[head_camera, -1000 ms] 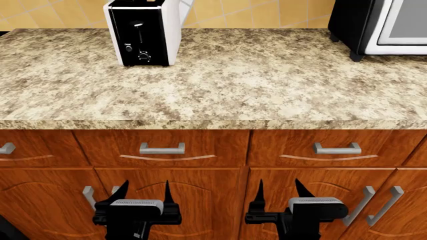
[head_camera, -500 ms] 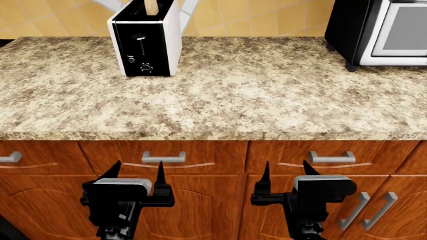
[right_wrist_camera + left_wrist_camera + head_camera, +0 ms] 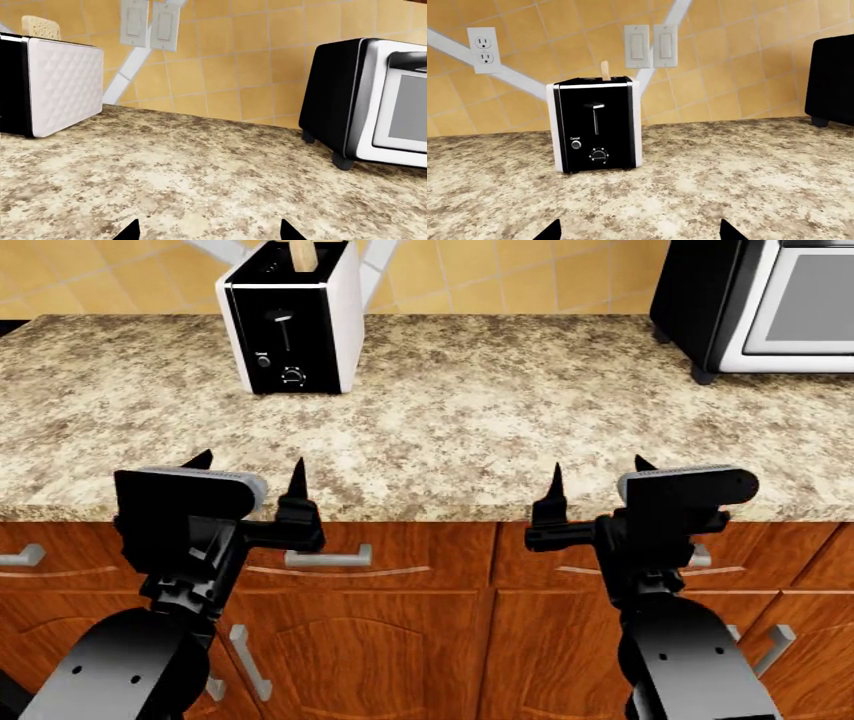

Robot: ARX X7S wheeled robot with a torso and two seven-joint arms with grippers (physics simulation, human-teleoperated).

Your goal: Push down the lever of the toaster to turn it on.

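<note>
The toaster [image 3: 294, 328] stands at the counter's back left, white sides, black front, a slice of bread [image 3: 303, 254] sticking out of the top. Its lever [image 3: 278, 316] is a small black tab at the top of the front slot. In the left wrist view the toaster [image 3: 596, 125] faces me, and the lever [image 3: 594, 106] is at the top of its slot. My left gripper [image 3: 247, 472] is open and empty at the counter's front edge, well short of the toaster. My right gripper [image 3: 598, 478] is open and empty at the front edge, to the right.
A black-and-silver microwave [image 3: 754, 305] stands at the back right of the granite counter [image 3: 467, 410]. Below the counter are wooden drawers and cabinet doors with metal handles [image 3: 327, 558]. The tiled wall holds an outlet [image 3: 482, 46] and light switches [image 3: 650, 46].
Both arms have risen from in front of the cabinet doors to the height of the counter's front edge. The head view has tilted slightly, and the toaster has not moved.
</note>
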